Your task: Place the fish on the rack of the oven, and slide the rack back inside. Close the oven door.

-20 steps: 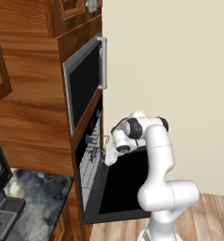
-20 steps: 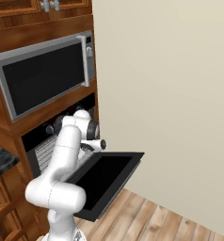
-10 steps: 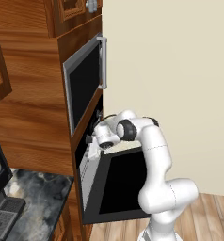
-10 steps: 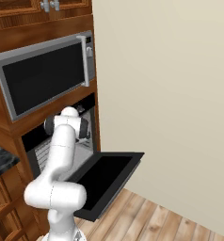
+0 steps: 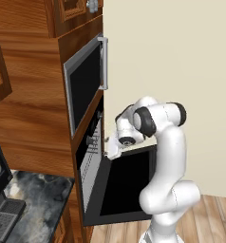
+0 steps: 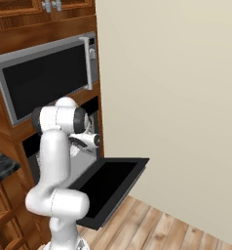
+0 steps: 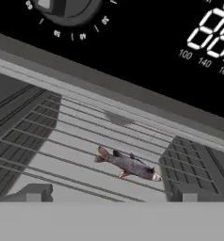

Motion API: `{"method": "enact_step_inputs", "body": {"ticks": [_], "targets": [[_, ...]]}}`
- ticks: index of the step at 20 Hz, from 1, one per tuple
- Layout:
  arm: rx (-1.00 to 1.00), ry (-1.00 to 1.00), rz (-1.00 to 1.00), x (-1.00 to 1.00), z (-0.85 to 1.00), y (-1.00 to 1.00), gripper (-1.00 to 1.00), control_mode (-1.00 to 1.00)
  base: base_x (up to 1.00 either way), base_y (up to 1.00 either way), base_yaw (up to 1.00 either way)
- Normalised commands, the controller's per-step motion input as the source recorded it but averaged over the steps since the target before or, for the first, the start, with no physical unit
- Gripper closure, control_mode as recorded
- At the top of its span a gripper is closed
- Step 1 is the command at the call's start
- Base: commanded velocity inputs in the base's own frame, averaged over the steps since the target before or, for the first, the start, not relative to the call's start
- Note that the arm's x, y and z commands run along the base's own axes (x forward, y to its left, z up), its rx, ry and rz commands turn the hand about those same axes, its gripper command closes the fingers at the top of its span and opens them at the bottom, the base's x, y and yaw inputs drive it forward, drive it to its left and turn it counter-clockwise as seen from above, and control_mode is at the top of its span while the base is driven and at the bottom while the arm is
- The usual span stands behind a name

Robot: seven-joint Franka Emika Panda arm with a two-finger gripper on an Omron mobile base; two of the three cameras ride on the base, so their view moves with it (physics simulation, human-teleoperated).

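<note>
The small dark grey-brown fish (image 7: 128,164) lies flat on the silver wire rack (image 7: 62,141), inside the black oven (image 5: 89,142) under its control panel (image 7: 147,42). The rack (image 5: 89,162) sits in the oven's mouth. The oven door (image 5: 122,185) hangs dropped open, roughly level, and shows too as the black oven door (image 6: 110,180). My gripper (image 5: 110,148) hovers at the opening above the door's hinge side. In the hand view my gripper (image 7: 109,196) is open, its fingertips (image 7: 36,192) wide apart, with the fish a little beyond them and nothing held.
A silver-framed black appliance (image 5: 84,83) with a vertical handle (image 5: 104,61) sits above the oven in the wooden cabinet (image 5: 29,95). A dark stone counter (image 5: 39,199) lies low at the left. A beige wall (image 6: 176,97) stands to the right, over wooden floor (image 6: 152,229).
The hand pushed deeper toward the oven's mouth half a second ago and has since drawn back a little. The door has stayed down.
</note>
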Motion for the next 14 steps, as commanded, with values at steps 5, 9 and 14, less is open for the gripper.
{"method": "enact_step_inputs", "body": {"ticks": [5,9,14], "targets": [[0.0,-0.1,-0.01,-1.0,0.45,-1.0,-1.0,-1.0,0.0,0.0,0.0],[0.0,-0.03,0.0,-1.0,0.68,-1.0,-1.0,-1.0,0.0,0.0,0.0],[0.0,0.0,0.0,-0.93,0.79,-1.0,-1.0,-1.0,0.0,0.0,0.0]]}}
